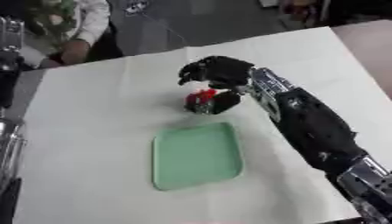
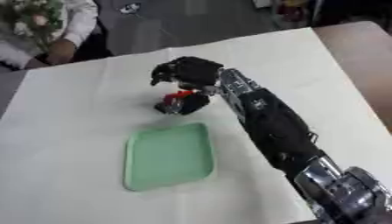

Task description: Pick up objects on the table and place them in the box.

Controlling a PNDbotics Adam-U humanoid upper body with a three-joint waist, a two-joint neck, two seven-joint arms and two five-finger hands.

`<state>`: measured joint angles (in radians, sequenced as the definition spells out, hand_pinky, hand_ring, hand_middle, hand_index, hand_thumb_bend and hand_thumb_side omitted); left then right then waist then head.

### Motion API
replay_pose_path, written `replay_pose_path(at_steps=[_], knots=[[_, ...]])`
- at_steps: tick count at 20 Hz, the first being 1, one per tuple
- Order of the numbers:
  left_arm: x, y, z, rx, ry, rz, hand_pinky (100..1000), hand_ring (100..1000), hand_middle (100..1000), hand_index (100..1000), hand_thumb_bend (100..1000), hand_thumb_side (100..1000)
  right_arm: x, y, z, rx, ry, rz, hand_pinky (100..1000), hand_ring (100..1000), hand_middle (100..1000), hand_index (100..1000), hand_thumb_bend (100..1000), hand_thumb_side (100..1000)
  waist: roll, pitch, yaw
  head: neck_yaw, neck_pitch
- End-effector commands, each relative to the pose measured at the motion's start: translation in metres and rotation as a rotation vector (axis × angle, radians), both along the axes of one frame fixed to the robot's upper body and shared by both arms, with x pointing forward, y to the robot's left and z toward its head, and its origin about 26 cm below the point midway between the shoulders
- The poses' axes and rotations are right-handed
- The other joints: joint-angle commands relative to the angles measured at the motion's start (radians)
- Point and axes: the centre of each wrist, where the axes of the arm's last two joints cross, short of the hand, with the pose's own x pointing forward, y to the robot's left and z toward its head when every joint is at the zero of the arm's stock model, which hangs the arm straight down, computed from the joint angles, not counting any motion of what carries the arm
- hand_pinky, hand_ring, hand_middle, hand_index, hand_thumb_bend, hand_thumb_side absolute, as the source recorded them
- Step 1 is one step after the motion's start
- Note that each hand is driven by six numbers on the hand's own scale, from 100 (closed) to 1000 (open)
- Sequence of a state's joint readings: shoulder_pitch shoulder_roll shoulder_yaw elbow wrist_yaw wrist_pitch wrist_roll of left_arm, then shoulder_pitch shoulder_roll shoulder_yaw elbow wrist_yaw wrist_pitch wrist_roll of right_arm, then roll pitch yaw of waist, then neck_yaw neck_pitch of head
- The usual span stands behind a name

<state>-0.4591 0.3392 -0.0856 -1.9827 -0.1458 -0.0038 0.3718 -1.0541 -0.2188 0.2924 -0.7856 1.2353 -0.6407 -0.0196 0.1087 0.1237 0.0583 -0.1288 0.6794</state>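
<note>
The right hand (image 1: 218, 72) reaches with open fingers (image 1: 223, 101) for a small red object (image 1: 202, 96). Lift clear of the bench (image 1: 92, 113), then move near, over the green tray (image 1: 197, 156).

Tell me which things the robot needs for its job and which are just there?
For the job:
right robot hand, fingers open by the red thing
small red thing
green tray

Just there:
white table cover
left arm at the view's left edge
</note>
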Motion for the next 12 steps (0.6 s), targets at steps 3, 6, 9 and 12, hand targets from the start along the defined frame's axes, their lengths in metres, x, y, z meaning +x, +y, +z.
replay_pose_path(at_steps=[3,6,9,12], knots=[[-0.003,-0.002,0.009,0.000,-0.039,-0.014,355,529,618,739,532,683,0.004,-0.001,0.012,0.012,-0.034,-0.017,743,760,831,849,314,932,-0.002,-0.008,0.005,-0.016,-0.030],[-0.003,-0.002,0.009,-0.001,-0.039,-0.016,354,529,618,739,532,683,0.006,-0.006,0.012,0.021,-0.032,-0.048,741,759,831,849,314,933,-0.001,-0.005,0.005,-0.029,-0.042],[-0.003,-0.002,0.009,-0.001,-0.037,-0.019,353,528,618,739,532,683,0.008,-0.011,0.010,0.025,-0.027,-0.086,741,760,833,850,313,934,0.000,-0.003,0.004,-0.069,-0.066],[-0.003,-0.001,0.008,-0.003,-0.034,-0.015,351,528,617,739,533,683,0.009,-0.017,0.003,0.031,-0.012,-0.139,732,765,836,852,311,950,0.001,-0.001,0.003,-0.105,-0.088]])
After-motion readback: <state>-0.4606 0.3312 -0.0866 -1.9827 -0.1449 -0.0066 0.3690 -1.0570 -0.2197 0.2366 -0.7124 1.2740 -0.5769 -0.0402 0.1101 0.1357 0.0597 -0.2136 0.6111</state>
